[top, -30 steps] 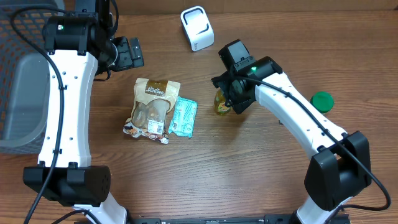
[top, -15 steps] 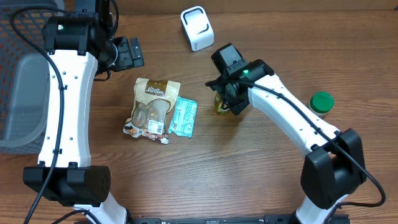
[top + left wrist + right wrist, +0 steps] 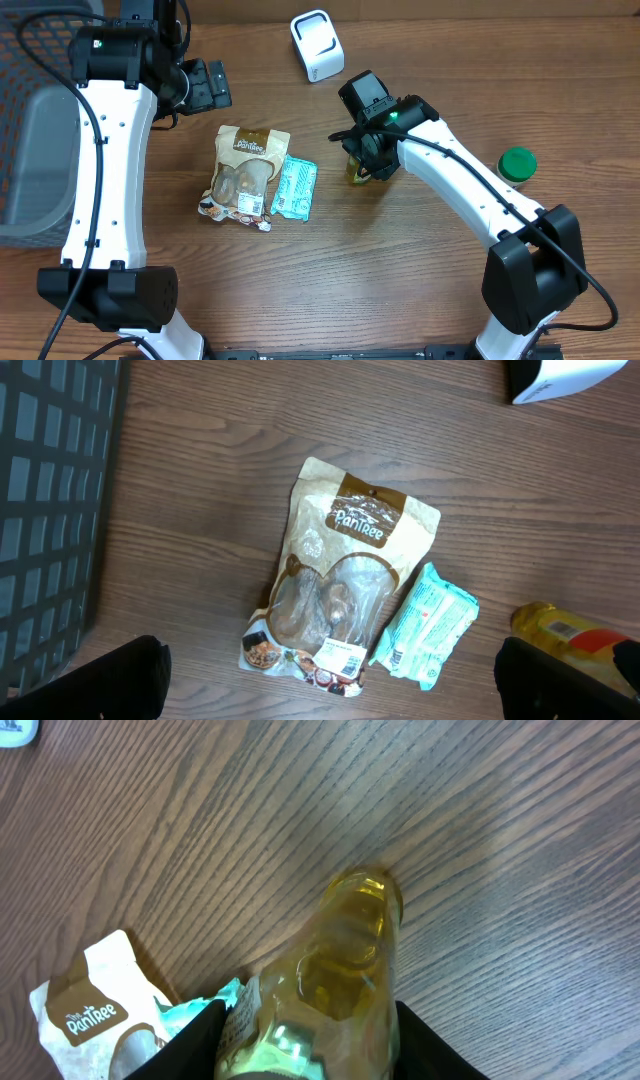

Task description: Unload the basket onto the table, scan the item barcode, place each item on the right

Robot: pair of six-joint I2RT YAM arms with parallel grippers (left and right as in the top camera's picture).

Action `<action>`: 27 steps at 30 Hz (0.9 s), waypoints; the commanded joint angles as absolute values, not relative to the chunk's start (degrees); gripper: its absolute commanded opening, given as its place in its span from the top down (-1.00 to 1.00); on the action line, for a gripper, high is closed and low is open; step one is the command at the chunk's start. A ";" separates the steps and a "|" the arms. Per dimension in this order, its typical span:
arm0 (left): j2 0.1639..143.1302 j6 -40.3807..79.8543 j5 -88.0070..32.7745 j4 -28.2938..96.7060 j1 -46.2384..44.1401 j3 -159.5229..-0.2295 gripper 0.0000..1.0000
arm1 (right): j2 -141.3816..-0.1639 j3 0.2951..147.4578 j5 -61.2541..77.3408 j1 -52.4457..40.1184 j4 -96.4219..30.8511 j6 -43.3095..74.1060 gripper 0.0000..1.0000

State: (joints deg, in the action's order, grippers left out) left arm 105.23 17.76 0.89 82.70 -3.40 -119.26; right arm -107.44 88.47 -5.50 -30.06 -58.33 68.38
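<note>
We clamp right jaws on the clear yellow plastic bottle (image 3: 340,960) for scanning; left jaws gape empty.

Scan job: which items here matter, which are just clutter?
Job: yellow bottle, white scanner, right gripper with jaws on the bottle.
Lying about: brown snack pouch, teal packet, green cap, mesh basket.

Mock checkout bench: wooden table (image 3: 300,290), white scanner (image 3: 317,45), snack pouch (image 3: 243,172), plastic basket (image 3: 35,50).
</note>
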 commanded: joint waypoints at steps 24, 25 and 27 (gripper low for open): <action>105.32 17.12 0.60 82.48 -3.77 -120.11 -0.99 | -107.50 88.07 -7.09 -30.26 -57.36 23.83 0.22; 105.32 17.12 0.60 82.48 -3.77 -120.11 -0.99 | -107.50 88.07 -7.07 -30.26 -57.41 21.93 0.22; 105.32 17.12 0.60 82.48 -3.77 -120.11 -0.99 | -107.50 88.07 -7.07 -30.24 -57.49 19.55 0.15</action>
